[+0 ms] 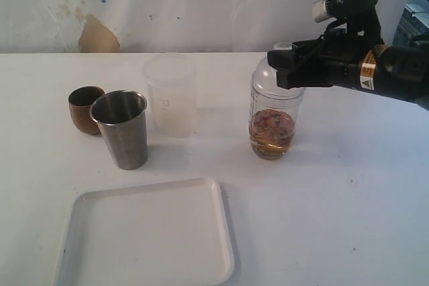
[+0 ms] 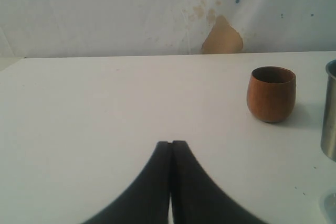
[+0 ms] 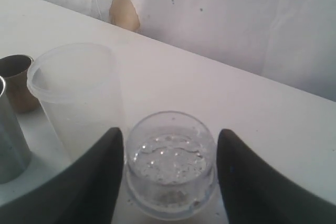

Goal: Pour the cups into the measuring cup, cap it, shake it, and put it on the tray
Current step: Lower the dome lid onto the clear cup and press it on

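Capping looks done: our right gripper, jaws half-spread, clasps the measuring cup by its domed top, our left gripper is closed on nothing, so next we lift and shake.

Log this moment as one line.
right fingers: closed on measuring cup at lid | cup: upright on table | left fingers: shut, empty | tray: empty

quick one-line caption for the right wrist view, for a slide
Right gripper closed on the capped measuring cup, frosted cup standing just beside it on the white table.
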`<state>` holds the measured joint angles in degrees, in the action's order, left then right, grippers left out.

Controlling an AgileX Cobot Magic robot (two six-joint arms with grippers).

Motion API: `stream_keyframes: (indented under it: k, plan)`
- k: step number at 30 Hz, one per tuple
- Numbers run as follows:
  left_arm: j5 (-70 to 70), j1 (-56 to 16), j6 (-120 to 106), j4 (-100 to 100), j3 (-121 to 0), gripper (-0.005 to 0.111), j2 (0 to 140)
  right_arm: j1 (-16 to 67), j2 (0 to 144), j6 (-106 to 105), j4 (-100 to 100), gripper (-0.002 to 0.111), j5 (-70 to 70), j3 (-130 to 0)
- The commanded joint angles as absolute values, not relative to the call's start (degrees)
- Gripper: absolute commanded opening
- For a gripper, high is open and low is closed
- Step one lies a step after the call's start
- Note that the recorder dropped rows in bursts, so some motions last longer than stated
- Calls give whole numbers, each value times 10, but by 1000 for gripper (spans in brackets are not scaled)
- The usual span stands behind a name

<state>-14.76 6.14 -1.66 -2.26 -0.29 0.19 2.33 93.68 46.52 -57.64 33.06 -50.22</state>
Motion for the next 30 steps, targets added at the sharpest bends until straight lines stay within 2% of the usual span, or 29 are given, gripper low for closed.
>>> stream_keyframes:
  k: [1,12,15,18,25,28,30]
  plan:
    - [-142,62,-16,-26,0,0,0,22,947,465,-627,0,313,-499]
    - [-142,62,-16,-26,0,0,0,22,963,466,-648,0,313,-493]
    - [-142,62,-16,-26,0,0,0,22,963,466,-648,5,314,-493]
    - [-142,62,-16,-26,0,0,0,22,961,466,-648,21,314,-493]
    - [-142,62,-16,-26,0,0,0,22,951,474,-639,73,318,-501]
    - [-142,62,-16,-26,0,0,0,22,940,481,-639,86,318,-506]
    - [-142,62,-16,-26,0,0,0,22,931,482,-639,90,318,-506]
